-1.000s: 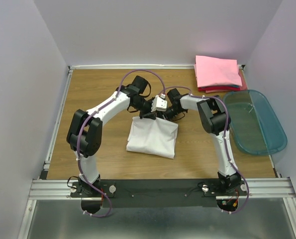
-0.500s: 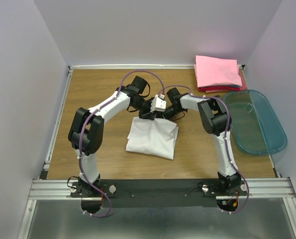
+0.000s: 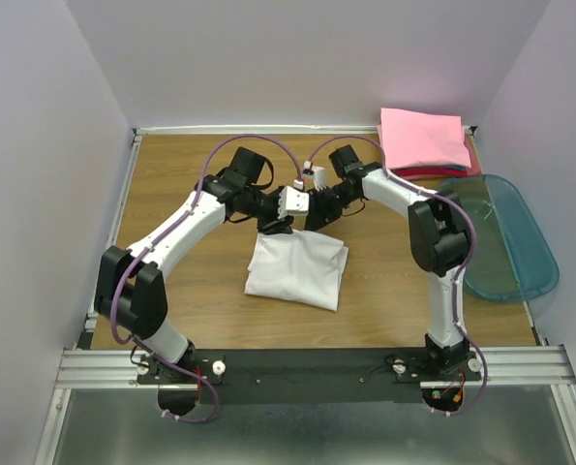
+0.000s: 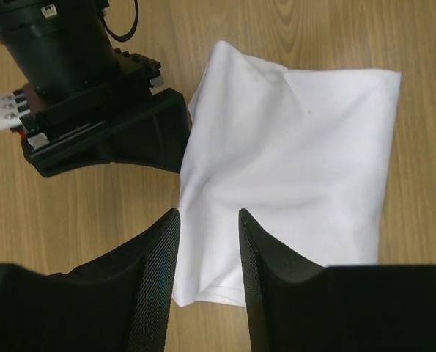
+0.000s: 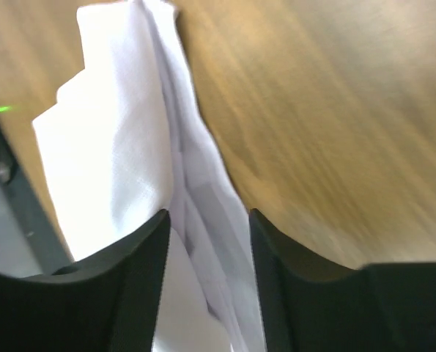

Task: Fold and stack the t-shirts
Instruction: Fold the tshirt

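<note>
The table [image 3: 186, 184] is finished in smooth wood grain with a dull sheen. The white shirt [image 4: 305, 147] is made of matt, soft cloth, lightly creased. The pink shirt [image 3: 421, 136] is matt cloth too. The bin [image 3: 525, 262] is formed of glossy, translucent teal plastic. The rail [image 3: 307, 360] is made of brushed metal. The left gripper [image 4: 209, 214] is fitted with matt black fingers [image 4: 153, 286], finely ribbed.

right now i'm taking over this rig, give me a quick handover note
Left hand: open, empty, above the far edge of the white t-shirt.
Right hand: open, empty, over the same edge.
White t-shirt: folded into a rough rectangle mid table, far edge rumpled.
Pink t-shirt: folded, on top of a red one at the far right corner, by the teal bin.
Left to do: probably tidy the white t-shirt and stack it on the pink.
</note>
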